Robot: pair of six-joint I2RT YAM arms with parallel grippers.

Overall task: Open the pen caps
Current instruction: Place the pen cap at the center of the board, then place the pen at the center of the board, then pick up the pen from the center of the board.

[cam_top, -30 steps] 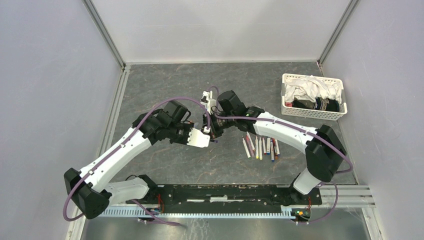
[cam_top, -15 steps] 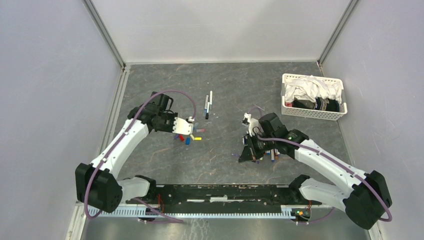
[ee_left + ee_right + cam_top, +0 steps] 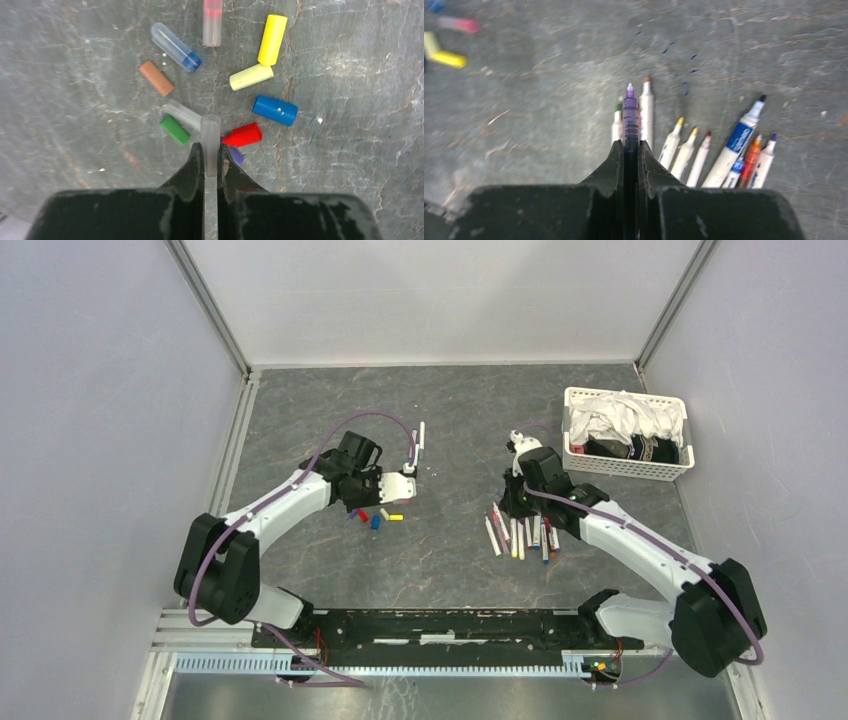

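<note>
Lying nearest the arm bases, a row of uncapped pens [image 3: 686, 152] fans out on the table [image 3: 450, 400], right of centre. Over the row's left end hangs the right gripper [image 3: 630, 147], clenched on a purple pen [image 3: 630, 115] whose bare tip juts past the fingers. Half a second ago this gripper sat nearer the bases and left of the row; a second ago it met the left gripper mid-table. Farther off and to the left, loose caps [image 3: 274, 110] lie clustered on the table: yellow, blue, red, green, brown, clear. At the cluster's edge the left gripper [image 3: 210, 150] is pinched on a clear cap [image 3: 210, 132], having shifted slightly toward centre. Beyond it lie two pens, as they did half a second ago. Far right, the basket [image 3: 625, 465] of cloths [image 3: 625, 415] stands unmoved.
</note>
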